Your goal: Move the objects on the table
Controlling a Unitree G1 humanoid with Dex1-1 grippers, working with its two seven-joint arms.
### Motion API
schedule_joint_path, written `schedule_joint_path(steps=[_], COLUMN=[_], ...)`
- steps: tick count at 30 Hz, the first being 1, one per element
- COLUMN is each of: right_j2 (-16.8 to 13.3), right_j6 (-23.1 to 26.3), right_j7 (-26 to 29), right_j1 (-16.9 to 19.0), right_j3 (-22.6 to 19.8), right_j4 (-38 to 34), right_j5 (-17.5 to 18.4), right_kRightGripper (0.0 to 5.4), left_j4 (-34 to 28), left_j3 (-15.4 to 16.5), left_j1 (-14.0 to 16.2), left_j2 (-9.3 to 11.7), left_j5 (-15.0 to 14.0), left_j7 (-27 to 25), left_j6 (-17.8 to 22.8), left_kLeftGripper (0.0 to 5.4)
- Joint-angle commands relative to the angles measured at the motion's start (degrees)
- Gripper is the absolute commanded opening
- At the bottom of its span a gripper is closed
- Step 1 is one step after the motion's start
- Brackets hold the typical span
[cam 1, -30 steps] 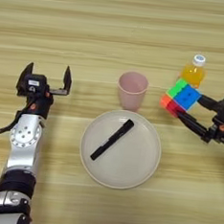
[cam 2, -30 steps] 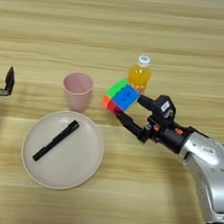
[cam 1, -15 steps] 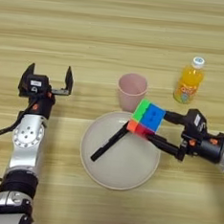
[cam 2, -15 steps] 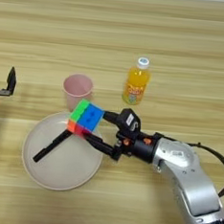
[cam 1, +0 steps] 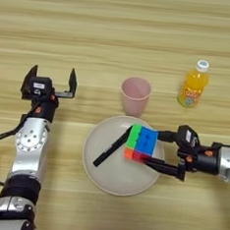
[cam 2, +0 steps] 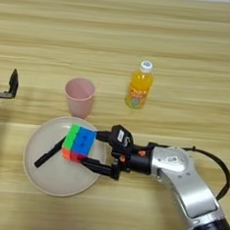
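A wide wooden counter seen from above, w/ a robot arm reaching in from each side.

Centre, toward 6 o'clock: a round beige plate. A black stick-like object, poss. a pen or marker, lies diagonally on its left half. The puzzle cube, green and blue faces up and red/orange along the lower edge, sits over the plate's right part, at approx. 3 o'clock from the plate's centre. Whether it rests on the plate or hangs just above can't be told.

The right gripper reaches in from 3 o'clock, its two black fingers clamped on the cube, one along the upper right side and one under the lower edge. That sideways pinch looks meant to carry the cube level and set it down on the plate w/o tipping; the cube sits just right of the black stick, close to its upper end, so contact there can't be ruled out.

A pink cup stands upright just beyond the plate at 12 o'clock. The orange drink bottle, white cap on, stands upright at approx. 2 o'clock, well apart from the gripper and untouched.

The left gripper is parked at 9 o'clock, fingers spread wide and pointing away from the robot, holding nothing, clear of the plate.
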Motion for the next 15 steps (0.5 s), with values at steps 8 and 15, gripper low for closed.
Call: schedule_joint_path(steps=[8,15], right_j2=[2.3,3.96], right_j6=[-2.81,-4.27], right_j7=[0.71,1.02], right_j1=[-2.19,-3.01], right_j3=[2.52,3.82], right_j4=[6.06,9.85], right_j5=[-3.07,-4.93], right_kRightGripper=[3.34,3.34], left_j4=[-0.37,-0.32], left_j3=[-0.25,-0.16], left_j1=[-0.17,-0.2], left_j2=[-0.02,-0.05], left_j5=[0.68,0.5], left_j7=[0.3,0.24], left_j6=[-0.2,-0.16], left_kLeftGripper=[5.4,5.4])
